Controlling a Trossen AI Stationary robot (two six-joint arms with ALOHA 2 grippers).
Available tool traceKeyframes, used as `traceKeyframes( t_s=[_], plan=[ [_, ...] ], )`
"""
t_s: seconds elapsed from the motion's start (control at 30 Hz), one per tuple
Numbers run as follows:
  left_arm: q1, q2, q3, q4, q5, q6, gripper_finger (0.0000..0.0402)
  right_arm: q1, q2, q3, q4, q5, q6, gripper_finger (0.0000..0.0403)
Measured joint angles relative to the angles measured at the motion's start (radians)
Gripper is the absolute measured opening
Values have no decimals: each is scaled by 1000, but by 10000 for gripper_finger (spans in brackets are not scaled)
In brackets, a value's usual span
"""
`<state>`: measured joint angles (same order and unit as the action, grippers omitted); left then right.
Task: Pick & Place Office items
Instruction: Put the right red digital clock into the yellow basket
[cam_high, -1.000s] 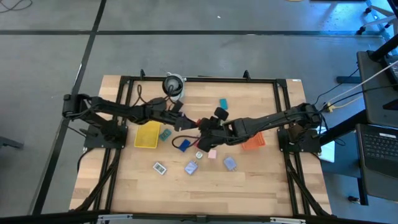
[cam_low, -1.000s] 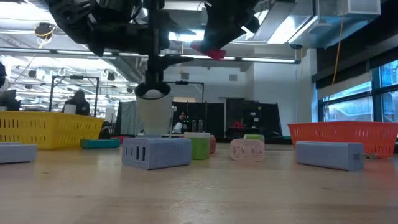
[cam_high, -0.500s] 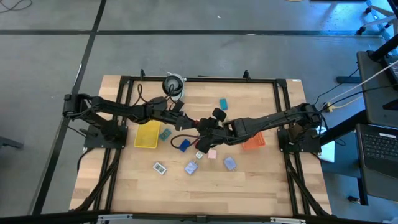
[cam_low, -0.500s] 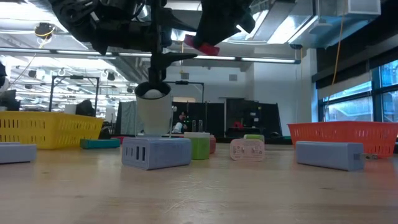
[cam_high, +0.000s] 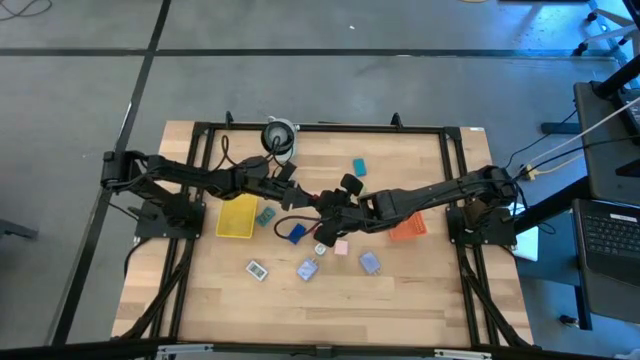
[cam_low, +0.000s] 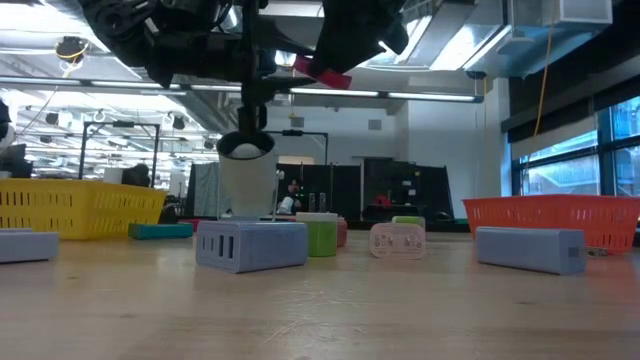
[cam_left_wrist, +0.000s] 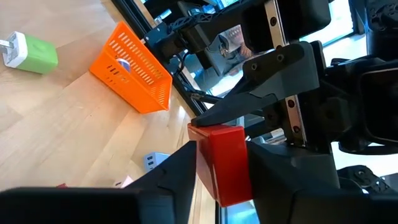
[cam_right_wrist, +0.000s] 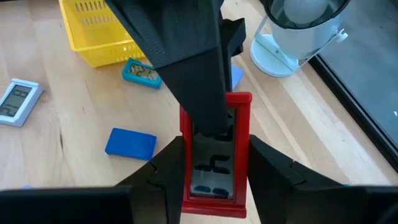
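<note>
A red block (cam_right_wrist: 214, 155), boxy with a recessed grey display showing dark digits, is held in mid-air above the middle of the desk (cam_high: 420, 300). The right claw (cam_right_wrist: 211, 168) is closed on its sides. The left claw (cam_left_wrist: 214, 168) has its fingers against the same block, one on each side; how firmly it grips cannot be told.

Other office items lie on the desk below:
- a blue block (cam_high: 296, 234) near the claws
- a teal piece (cam_high: 266, 216) beside the yellow tray (cam_high: 238, 217)
- a second teal piece (cam_high: 359, 166) toward the far edge
- a pink piece (cam_high: 341, 247)
- two lavender blocks (cam_high: 307, 268) (cam_high: 370, 263)
- a white piece with a display (cam_high: 257, 269)
- a green and white piece (cam_left_wrist: 28, 53)

An orange tray (cam_high: 408, 228) sits under the right arm. A grey-white cylinder (cam_high: 280, 136) stands at the far edge.

The desk is light wood in a black frame, on a grey floor. In the low view the room behind shows ceiling lights, windows and dark equipment.
</note>
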<state>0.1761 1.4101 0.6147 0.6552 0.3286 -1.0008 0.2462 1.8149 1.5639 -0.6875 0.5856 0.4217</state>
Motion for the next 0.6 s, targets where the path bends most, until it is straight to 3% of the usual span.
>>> traceKeyframes(
  t_s=[0.33,0.6],
  plan=[
    [0,0,0,-4,1,-9,96,0,0,0,-1,1,-8,148],
    [0,0,0,4,6,-7,90,0,0,0,3,-40,-11,240]
  ],
)
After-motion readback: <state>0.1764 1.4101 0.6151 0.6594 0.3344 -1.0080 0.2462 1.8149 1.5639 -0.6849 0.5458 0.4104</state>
